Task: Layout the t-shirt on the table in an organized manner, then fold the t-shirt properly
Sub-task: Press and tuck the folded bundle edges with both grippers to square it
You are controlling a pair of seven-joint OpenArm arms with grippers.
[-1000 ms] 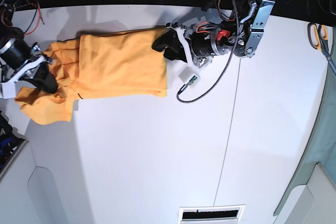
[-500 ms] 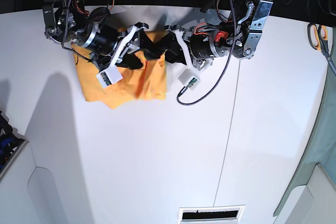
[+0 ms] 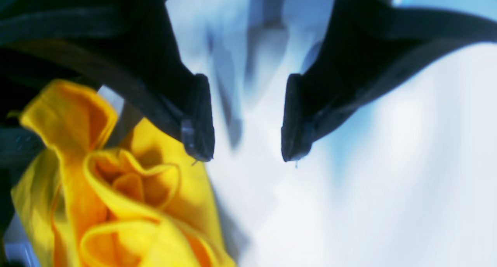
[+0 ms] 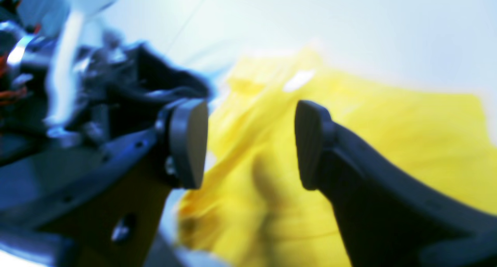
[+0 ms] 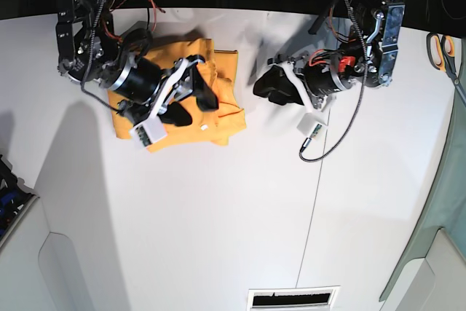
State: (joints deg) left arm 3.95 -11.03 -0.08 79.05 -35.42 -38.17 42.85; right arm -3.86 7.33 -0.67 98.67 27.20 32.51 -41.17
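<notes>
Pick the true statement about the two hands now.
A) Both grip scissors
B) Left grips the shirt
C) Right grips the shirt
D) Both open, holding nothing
D: the left hand and right hand both show empty gaps; the shirt lies loose on the table.

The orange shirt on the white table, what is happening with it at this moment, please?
A two-armed robot is folding the t-shirt on the table. The shirt lies as a compact folded bundle, with some loose bunched cloth at one edge. The right hand hovers open over the bundle, holding nothing. The left hand is also open and sits beside the shirt, off the cloth. Neither hand grips the fabric now.
</notes>
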